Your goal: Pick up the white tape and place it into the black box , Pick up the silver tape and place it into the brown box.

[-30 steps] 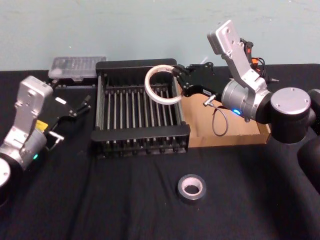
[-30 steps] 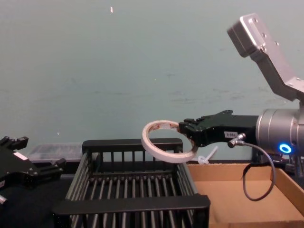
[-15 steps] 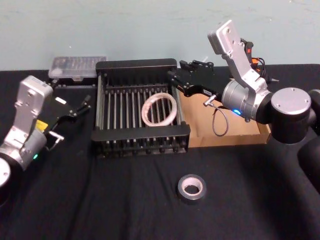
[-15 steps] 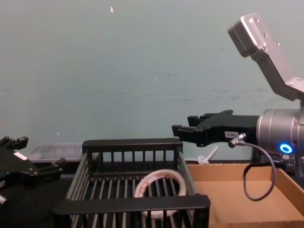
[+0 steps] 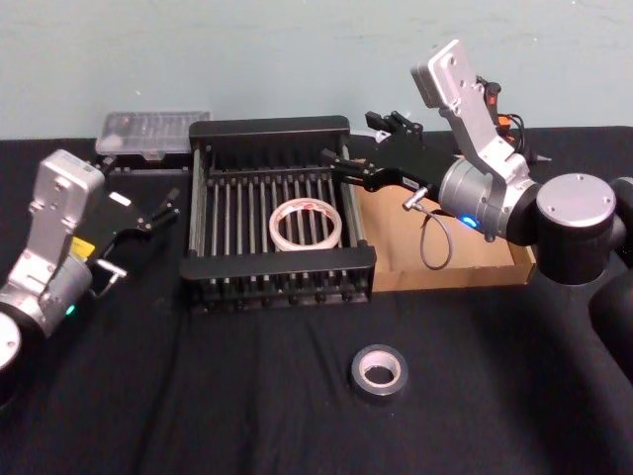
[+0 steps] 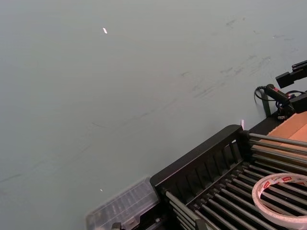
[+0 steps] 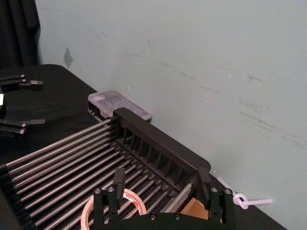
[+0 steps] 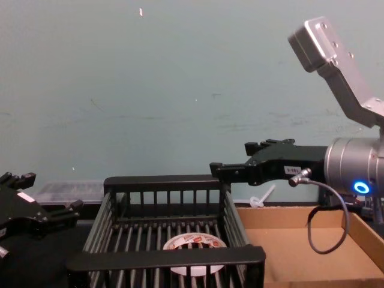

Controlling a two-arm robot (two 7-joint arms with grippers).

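White tape (image 5: 309, 225) lies flat on the black box's (image 5: 282, 282) barred floor in the head view; my right gripper (image 5: 358, 150) hangs spread wide over the box's right rim, silver tape (image 5: 379, 372) in front. From the chest, tape (image 8: 193, 247) rests inside the box (image 8: 165, 259); my left gripper (image 8: 27, 207), spread, sits left.

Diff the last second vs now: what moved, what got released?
The right gripper let go of the flat white tape roll, which dropped from above the black slatted crate onto its barred floor, where it lies flat. The gripper's fingers are now spread open above the crate's right rim. Unchanged: small grey-silver tape roll on the table, brown cardboard tray, left gripper parked.
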